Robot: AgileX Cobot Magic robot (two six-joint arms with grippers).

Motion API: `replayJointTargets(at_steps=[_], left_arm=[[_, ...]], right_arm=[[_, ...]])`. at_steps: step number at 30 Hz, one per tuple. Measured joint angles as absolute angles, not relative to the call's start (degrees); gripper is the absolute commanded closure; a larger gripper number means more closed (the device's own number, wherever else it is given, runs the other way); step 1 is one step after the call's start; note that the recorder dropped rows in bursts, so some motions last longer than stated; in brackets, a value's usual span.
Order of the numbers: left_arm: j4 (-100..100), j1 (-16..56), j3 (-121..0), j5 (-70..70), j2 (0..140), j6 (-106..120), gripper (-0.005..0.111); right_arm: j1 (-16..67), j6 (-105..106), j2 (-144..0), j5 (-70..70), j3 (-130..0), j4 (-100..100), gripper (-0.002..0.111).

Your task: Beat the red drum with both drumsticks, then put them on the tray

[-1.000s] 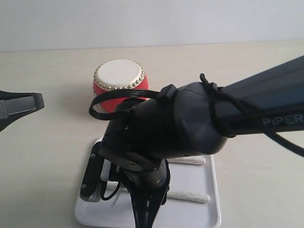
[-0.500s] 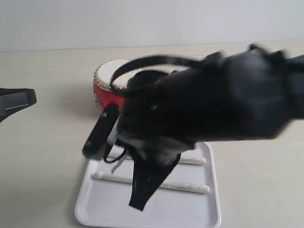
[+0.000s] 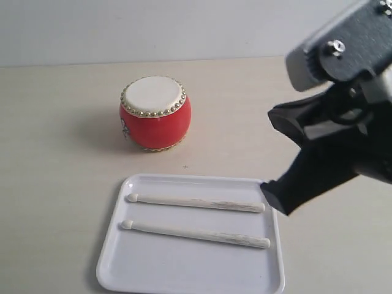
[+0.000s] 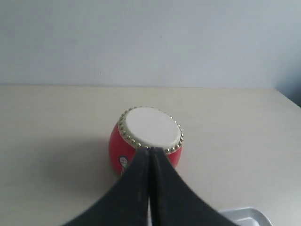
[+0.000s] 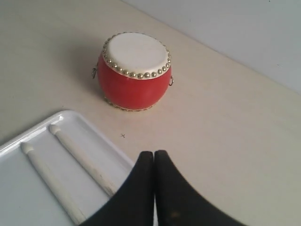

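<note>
The red drum (image 3: 155,114) stands upright on the table behind the white tray (image 3: 120,264). Both drumsticks lie side by side in the tray, the far one (image 3: 196,203) and the near one (image 3: 196,234), rounded tips to the left. My right gripper (image 3: 269,193) hangs at the tray's right edge, shut and empty; its wrist view shows the jaws (image 5: 154,153) pressed together above the tray rim (image 5: 70,116), with the drum (image 5: 134,70) and sticks (image 5: 80,160) beyond. My left gripper (image 4: 149,149) is shut and empty, with the drum (image 4: 146,141) just past its tips; it is out of the exterior view.
The beige table (image 3: 61,153) spreads around the drum and tray, with a pale wall (image 3: 184,24) behind. The right arm's dark body (image 3: 343,122) fills the right side of the exterior view.
The right arm has swung from over the tray to the right, uncovering both drumsticks lying in the tray. The left gripper has withdrawn out of the exterior view's left edge.
</note>
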State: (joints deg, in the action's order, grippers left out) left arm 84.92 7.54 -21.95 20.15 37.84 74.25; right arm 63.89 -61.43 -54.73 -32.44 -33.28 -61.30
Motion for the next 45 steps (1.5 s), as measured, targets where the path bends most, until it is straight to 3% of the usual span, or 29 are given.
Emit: replayJointTargets(at_steps=[6,38,45], left_arm=[[84.46,7.54,-19.67,18.7,32.43,74.72,0.107],[83.05,7.38,-19.65,16.11,27.87,77.57,0.107],[81.62,5.33,-12.45,15.96,18.15,78.57,0.107]], right_arm=[[63.89,-68.34,-51.47,-29.19,-25.85,-67.25,0.108],[63.89,-71.08,-51.12,-27.19,-25.63,-68.06,0.108],[63.89,-71.18,-51.12,-27.19,-25.63,-68.15,0.108]])
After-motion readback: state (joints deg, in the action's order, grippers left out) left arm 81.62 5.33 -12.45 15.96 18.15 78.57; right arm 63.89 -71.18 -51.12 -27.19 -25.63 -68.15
